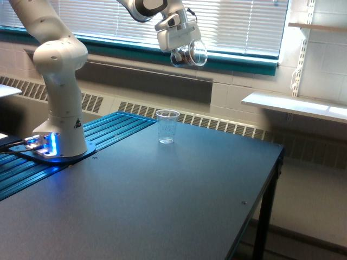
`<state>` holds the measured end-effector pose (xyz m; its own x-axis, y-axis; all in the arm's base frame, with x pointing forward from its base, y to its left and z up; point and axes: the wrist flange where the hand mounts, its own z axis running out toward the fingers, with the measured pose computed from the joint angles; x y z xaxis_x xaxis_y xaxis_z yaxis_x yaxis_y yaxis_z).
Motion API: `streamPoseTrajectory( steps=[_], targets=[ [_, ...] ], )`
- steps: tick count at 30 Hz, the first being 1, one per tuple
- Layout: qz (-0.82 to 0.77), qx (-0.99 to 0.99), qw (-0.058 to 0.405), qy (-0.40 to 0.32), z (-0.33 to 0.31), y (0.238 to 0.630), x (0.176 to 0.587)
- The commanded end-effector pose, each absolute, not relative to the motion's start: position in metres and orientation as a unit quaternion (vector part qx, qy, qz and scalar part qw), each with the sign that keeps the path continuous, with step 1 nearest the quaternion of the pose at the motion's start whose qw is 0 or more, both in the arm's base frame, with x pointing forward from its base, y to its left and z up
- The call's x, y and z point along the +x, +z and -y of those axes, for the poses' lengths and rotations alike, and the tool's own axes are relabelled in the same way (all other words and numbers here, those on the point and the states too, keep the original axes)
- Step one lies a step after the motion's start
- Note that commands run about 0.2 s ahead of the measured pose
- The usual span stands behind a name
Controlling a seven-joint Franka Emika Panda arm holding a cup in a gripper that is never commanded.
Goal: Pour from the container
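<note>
One container held high, nothing poured yet.
Gripper [183, 47] clasps the container [191, 54]; plastic cup [167, 126] waits empty well below on the bench [162, 206].

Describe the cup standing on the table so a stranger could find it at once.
Start at the white robot base on the dark table. Toward the exterior view's right, near the table's far edge, stands a clear tapered plastic cup, upright and alone. Unlike the rounded container in the end effector overhead, it rests on the table.

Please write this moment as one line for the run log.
tool: shut on container | container: tilted, high above table | plastic cup: upright on table, looks empty | pour: no stream visible
</note>
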<state>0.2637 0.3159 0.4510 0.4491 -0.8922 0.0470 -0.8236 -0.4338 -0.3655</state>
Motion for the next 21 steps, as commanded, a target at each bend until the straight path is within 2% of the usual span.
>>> streamPoseTrajectory(
  steps=[1, 13, 21],
  targets=[
    [-0.523, -0.831, 0.158, -0.110, -0.326, 0.460, 0.257],
    [-0.495, -0.847, 0.162, -0.108, -0.327, 0.461, 0.225],
    [-0.493, -0.851, 0.161, -0.082, -0.319, 0.450, 0.199]
  ],
)
